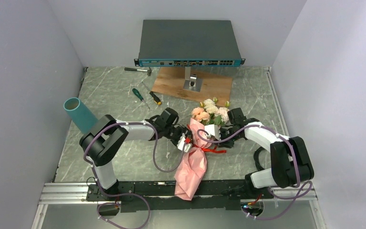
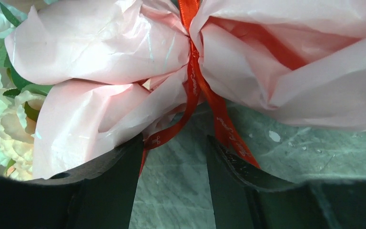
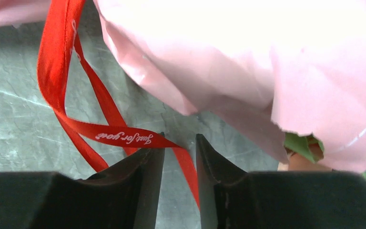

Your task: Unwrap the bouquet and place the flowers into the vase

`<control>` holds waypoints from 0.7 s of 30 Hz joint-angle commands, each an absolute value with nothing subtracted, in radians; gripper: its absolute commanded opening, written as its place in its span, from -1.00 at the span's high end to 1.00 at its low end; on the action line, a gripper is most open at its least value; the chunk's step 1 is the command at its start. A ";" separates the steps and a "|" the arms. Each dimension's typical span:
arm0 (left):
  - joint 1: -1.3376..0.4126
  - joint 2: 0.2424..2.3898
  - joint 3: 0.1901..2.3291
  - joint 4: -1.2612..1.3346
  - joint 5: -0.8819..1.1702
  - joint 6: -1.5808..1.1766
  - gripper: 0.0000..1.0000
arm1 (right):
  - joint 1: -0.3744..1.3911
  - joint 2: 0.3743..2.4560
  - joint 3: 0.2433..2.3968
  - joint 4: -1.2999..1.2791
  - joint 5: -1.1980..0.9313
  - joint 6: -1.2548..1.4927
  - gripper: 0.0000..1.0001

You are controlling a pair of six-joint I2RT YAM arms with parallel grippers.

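a robot lab bench: white enclosure walls (image 1: 24,71), marble-look table (image 1: 114,90), network switch (image 1: 189,43), screwdrivers (image 1: 137,94), hammer (image 1: 138,70).

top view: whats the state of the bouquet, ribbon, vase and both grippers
bouquet, lying flat, still wrapped
ribbon, tied round the bouquet, tails loose
vase, empty, seems upright
left gripper, open, facing the tie
right gripper, open, a ribbon tail between its jaws

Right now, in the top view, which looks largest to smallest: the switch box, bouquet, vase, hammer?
1. switch box, raised on its stand, so nearer the camera
2. bouquet
3. vase
4. hammer
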State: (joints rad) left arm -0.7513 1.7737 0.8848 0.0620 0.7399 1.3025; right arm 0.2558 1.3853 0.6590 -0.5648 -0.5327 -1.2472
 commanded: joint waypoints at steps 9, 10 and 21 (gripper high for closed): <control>-0.798 1.791 0.858 0.182 0.685 1.256 0.35 | 0.282 1.408 0.702 -0.539 -0.566 -1.210 1.00; -0.797 1.787 0.863 0.169 0.669 1.250 0.44 | 0.282 1.406 0.705 -0.541 -0.558 -1.205 1.00; -0.742 1.668 0.819 0.059 0.611 1.196 1.00 | 0.230 1.272 0.657 -0.554 -0.441 -1.214 1.00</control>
